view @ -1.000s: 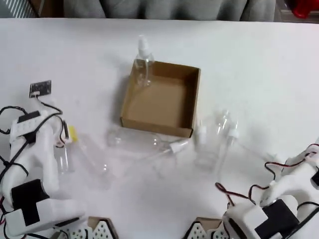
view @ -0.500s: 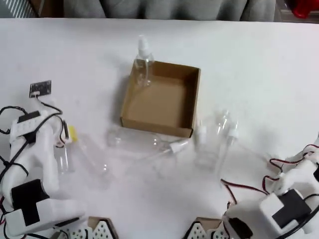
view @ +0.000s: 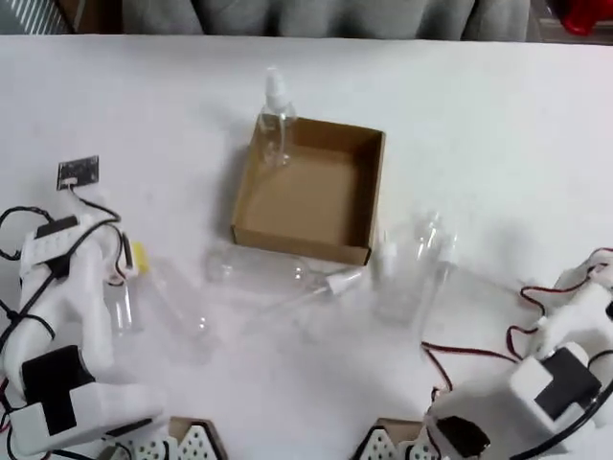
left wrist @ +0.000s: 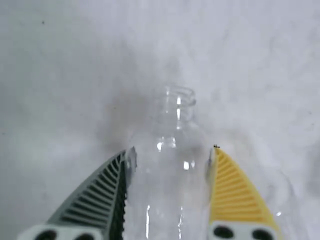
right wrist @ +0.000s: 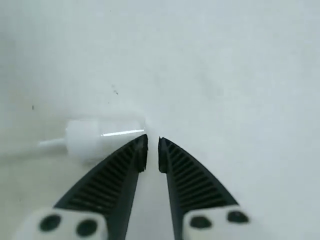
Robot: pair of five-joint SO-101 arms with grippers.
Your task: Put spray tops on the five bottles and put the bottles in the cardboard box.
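Note:
My left gripper is shut on an uncapped clear bottle, whose open neck sticks out past the grey and yellow fingertips. In the high view this bottle stands at the left beside the left arm. My right gripper hangs shut and empty just over the table, and a white spray top lies beside one black fingertip. The cardboard box sits mid-table with one capped bottle upright in its far left corner. An uncapped bottle lies in front of the box.
One clear bottle lies right of the box. One more clear bottle lies near the left arm. The right arm is at the near right edge, its red wires trailing across the table.
The right arm has shifted only slightly. The left arm and its bottle have stayed still.

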